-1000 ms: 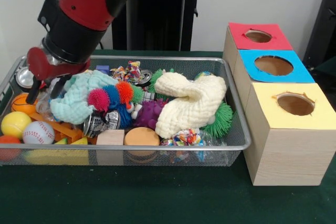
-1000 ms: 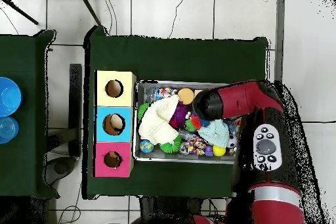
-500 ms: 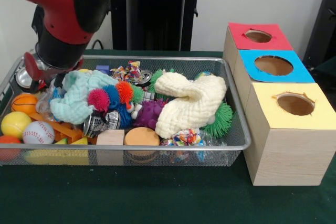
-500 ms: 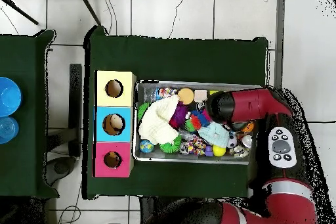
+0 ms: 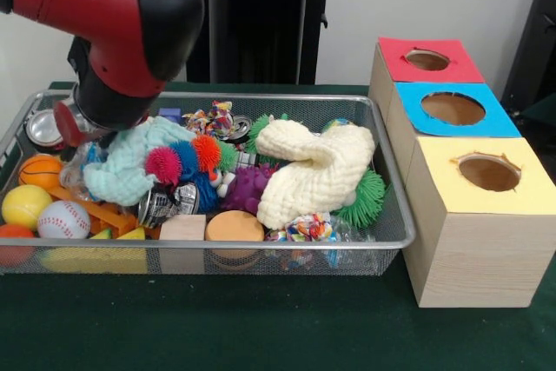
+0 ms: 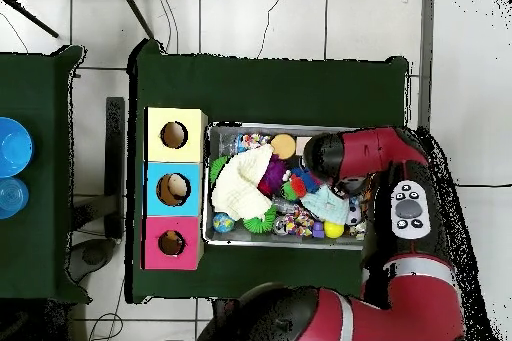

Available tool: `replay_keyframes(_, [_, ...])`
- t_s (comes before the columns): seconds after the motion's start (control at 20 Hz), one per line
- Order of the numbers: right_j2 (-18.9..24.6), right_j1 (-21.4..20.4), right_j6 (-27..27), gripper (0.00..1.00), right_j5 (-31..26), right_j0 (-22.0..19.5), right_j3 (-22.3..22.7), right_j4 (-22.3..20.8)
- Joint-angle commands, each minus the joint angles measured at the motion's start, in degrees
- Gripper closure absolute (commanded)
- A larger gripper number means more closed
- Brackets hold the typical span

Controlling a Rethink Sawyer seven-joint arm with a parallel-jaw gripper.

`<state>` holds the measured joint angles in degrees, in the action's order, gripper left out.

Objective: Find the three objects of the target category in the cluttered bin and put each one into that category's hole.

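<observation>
Hand [image 5: 82, 123] seemingly over mint cloth [image 5: 126, 162]

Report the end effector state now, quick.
End effector: cannot be told; it is low over the light blue cloth in the bin, hidden by the arm.

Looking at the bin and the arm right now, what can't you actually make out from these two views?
- Gripper: hidden in both views by the arm's red and black end, so its state is unknown.
- Bin's corner under the arm: covered in the overhead view.
- Items beneath the cream cloth and the mint cloth: covered in the front view.
- Hole interiors: too dark to see inside.
</observation>
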<state>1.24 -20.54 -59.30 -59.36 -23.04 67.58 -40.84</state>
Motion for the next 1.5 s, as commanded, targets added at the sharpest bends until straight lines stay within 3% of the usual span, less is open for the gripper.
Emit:
replay_keyframes(0.05, [1.3,8.6,6.8,0.0,-5.0,0.7,-7.8,-5.3])
replay_keyframes(0.45, [0.2,15.4,7.7,0.0,-7.4,0.6,-14.7,-7.2])
replay_keyframes(0.85, [3.4,19.5,11.6,0.0,-11.2,-2.5,-16.1,-3.1])
replay_keyframes(1.2, [12.6,17.3,14.2,0.0,-12.2,-10.1,-7.5,10.2])
replay_keyframes(1.5, [17.6,14.4,12.5,0.0,-8.6,-14.2,-0.1,17.0])
